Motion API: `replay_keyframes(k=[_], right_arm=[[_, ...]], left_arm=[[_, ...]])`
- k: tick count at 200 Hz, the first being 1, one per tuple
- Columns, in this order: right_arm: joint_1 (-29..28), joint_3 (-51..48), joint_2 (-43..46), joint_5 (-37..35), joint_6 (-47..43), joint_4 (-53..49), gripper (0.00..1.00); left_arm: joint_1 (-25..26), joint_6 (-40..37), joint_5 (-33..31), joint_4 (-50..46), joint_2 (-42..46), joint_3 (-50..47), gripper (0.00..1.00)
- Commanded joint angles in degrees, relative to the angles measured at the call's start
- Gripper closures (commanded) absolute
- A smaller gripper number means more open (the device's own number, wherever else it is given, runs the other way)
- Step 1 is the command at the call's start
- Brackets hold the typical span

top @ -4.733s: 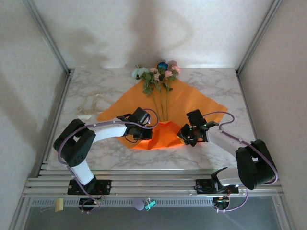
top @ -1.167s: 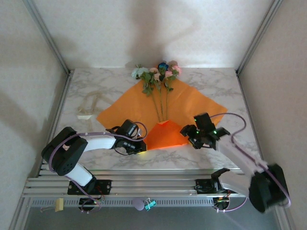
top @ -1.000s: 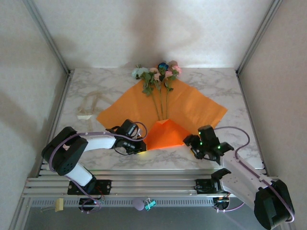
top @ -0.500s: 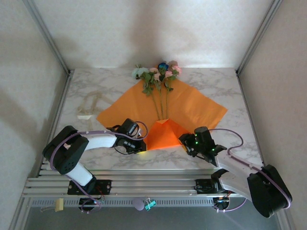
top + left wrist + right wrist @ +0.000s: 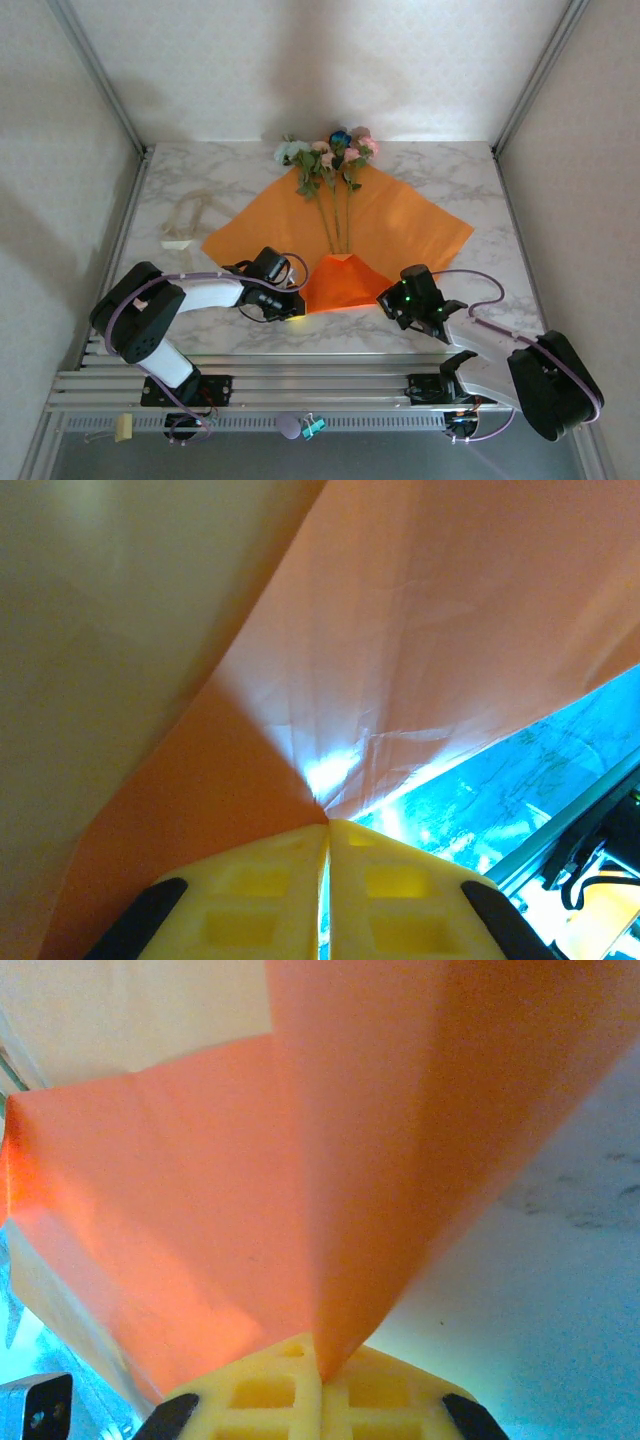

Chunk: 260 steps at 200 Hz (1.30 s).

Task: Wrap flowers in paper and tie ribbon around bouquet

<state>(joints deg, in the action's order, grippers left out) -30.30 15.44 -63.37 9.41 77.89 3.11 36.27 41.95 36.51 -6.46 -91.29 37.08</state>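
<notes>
The orange paper (image 5: 400, 225) lies spread on the marble table, and its near part is folded up into a triangular flap (image 5: 340, 283). The flowers (image 5: 335, 155) lie on the sheet with their blooms at the far edge. Their thin stems run down under the flap. My left gripper (image 5: 293, 303) is shut on the flap's left corner, and the left wrist view shows the paper (image 5: 300, 680) pinched at my left gripper (image 5: 327, 825). My right gripper (image 5: 386, 297) is shut on the flap's right corner, where a fold of paper (image 5: 380, 1140) runs into my right gripper (image 5: 322, 1357). The cream ribbon (image 5: 188, 218) lies loose at the left.
Aluminium rails (image 5: 320, 385) run along the near edge, just on the near side of both grippers. Metal posts and white walls close in the table's left, right and far sides. A small clip (image 5: 312, 427) sits on the lower rail.
My right gripper stayed near the flap's right corner and closed on it. The left gripper kept its hold and moved toward the near edge.
</notes>
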Motion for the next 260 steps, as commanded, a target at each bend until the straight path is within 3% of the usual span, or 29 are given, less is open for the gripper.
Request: replay_keyframes(k=[1, 13, 26, 38, 61, 88, 106, 125, 140, 147, 150, 156, 179, 195, 210, 218, 222, 227, 257, 260], right_arm=[[0.2, 1.5, 2.8, -5.3, -0.6, -5.2, 0.73], [0.9, 1.5, 3.8, -5.9, -0.9, -6.5, 0.61], [2.1, 1.4, 3.8, -5.7, -1.5, -6.7, 0.6], [3.1, 1.4, 2.8, -5.0, -2.2, -6.1, 0.68], [4.7, 2.0, 1.5, -4.8, -3.5, -6.1, 1.0], [6.4, 2.9, 3.6, -5.6, -5.0, -8.6, 1.0], [7.8, 3.1, 5.0, -6.1, -5.6, -11.4, 0.66], [9.9, 3.4, 5.8, -6.2, -7.1, -14.1, 0.62], [11.8, 3.5, 5.6, -5.7, -8.2, -14.6, 0.69], [12.3, 3.5, 5.4, -5.5, -8.6, -14.6, 0.79], [12.6, 3.5, 5.2, -5.3, -8.7, -14.5, 0.9], [12.8, 3.5, 5.0, -5.2, -8.8, -14.4, 1.0], [13.4, 4.0, 4.8, -5.4, -9.2, -15.1, 1.0], [13.9, 4.0, 5.4, -5.9, -9.1, -15.6, 0.65], [14.5, 4.2, 5.4, -5.9, -9.3, -16.1, 0.58], [14.9, 4.4, 5.0, -5.9, -9.6, -16.5, 0.65], [15.0, 4.6, 4.6, -5.9, -9.7, -16.8, 0.76], [15.2, 4.8, 4.2, -6.0, -9.8, -17.1, 1.0], [15.3, 7.2, 3.2, -6.3, -10.5, -22.3, 1.0], [15.3, 7.7, 3.3, -6.5, -10.5, -23.8, 0.91]], left_arm=[[-0.3, -0.7, -4.9, -5.9, -3.1, -1.2, 0.9], [-0.3, -0.7, -4.9, -5.8, -3.3, -1.1, 0.9], [-0.3, -0.7, -4.9, -6.0, -3.3, -1.0, 0.9], [-0.3, -0.8, -4.8, -6.1, -3.3, -0.9, 0.91], [-0.2, -1.1, -4.8, -6.4, -3.4, -0.9, 0.9], [-0.2, -1.2, -4.8, -6.6, -3.3, -0.9, 0.91], [-0.2, -1.2, -4.9, -6.6, -3.3, -0.8, 0.91], [-0.1, -1.2, -4.9, -6.8, -3.3, -0.6, 0.91], [-0.1, -1.3, -4.9, -6.9, -3.3, -0.6, 0.91], [-0.1, -1.3, -5.0, -6.9, -3.3, -0.6, 0.91], [-0.1, -1.3, -5.0, -6.9, -3.3, -0.6, 0.91], [-0.1, -1.3, -5.0, -7.0, -3.3, -0.6, 0.91], [-0.1, -1.3, -4.9, -7.1, -3.1, -0.6, 0.91], [-0.1, -1.2, -5.1, -7.1, -3.1, -0.6, 0.92], [-0.1, -1.2, -5.1, -7.2, -3.1, -0.6, 0.92], [-0.1, -1.2, -5.1, -7.1, -3.1, -0.6, 0.92], [0.0, -1.2, -5.1, -7.1, -3.1, -0.6, 0.92], [-0.1, -1.2, -5.1, -7.1, -3.0, -0.6, 0.92], [-0.1, -0.8, -5.9, -7.3, -2.9, -0.7, 0.92], [-0.1, -0.8, -6.0, -7.4, -2.8, -0.7, 0.92]])
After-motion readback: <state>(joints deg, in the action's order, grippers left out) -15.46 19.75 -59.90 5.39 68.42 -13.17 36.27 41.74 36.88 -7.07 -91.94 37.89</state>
